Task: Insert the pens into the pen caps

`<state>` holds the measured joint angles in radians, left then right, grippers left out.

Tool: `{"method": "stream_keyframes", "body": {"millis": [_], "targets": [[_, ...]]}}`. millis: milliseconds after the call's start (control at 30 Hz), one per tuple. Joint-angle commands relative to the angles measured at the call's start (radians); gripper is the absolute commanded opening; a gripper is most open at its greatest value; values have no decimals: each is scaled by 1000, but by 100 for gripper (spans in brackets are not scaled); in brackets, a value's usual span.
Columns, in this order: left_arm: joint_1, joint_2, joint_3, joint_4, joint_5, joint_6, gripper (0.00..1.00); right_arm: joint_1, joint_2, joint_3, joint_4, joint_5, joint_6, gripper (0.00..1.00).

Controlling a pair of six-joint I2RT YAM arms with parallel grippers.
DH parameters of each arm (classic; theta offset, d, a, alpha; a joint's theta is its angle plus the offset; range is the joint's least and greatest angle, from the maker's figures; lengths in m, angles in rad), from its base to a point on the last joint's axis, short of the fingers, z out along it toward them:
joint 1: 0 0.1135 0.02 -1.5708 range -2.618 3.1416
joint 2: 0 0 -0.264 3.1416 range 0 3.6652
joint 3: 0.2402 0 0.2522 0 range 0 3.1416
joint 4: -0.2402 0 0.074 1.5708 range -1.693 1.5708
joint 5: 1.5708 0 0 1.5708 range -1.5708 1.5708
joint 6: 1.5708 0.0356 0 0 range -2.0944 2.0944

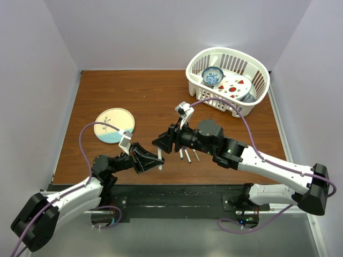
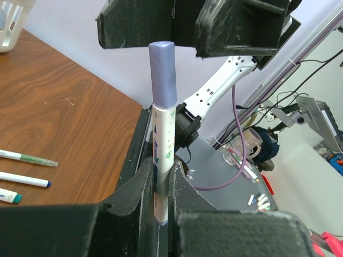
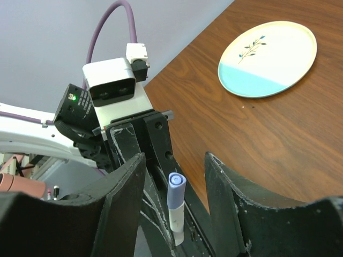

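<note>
My left gripper point(image 1: 156, 159) point(image 2: 161, 179) is shut on a white pen point(image 2: 162, 155) that stands upright between its fingers, with a lavender cap point(image 2: 163, 72) seated on its top end. My right gripper point(image 1: 162, 143) point(image 3: 174, 160) is open, its jaws on either side of the capped end point(image 3: 176, 193) and apart from it. In the left wrist view the right gripper point(image 2: 185, 24) hangs just above the cap. Three more pens point(image 1: 188, 155) point(image 2: 24, 179) lie on the brown table to the right of the grippers; one shows a teal end point(image 2: 10, 196), one a blue tip.
A round cream and pale-blue plate point(image 1: 114, 126) point(image 3: 268, 58) lies at the left middle of the table. A white basket point(image 1: 214, 100) at the back right holds a blue bowl point(image 1: 213, 75) and a white plate with red marks. White walls enclose the table.
</note>
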<state>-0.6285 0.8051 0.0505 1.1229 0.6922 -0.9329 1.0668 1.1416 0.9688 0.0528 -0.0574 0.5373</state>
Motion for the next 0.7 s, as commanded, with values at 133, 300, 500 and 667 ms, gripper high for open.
{"method": "stream_keyframes", "body": {"millis": [133,300,500,667], "targets": [[4,23,-18,92,3,-10,0,1,4,-36,64,-45,9,38],[4,46,-3,117,-13,-18,0,1,4,-79,96,-82,26,0],[4,49,67,45,-112,28,0,30,-5,-174,102,-102,20,0],[6,60,198,-182,-100,182,0,32,-40,-258,98,-133,27,0]]}}
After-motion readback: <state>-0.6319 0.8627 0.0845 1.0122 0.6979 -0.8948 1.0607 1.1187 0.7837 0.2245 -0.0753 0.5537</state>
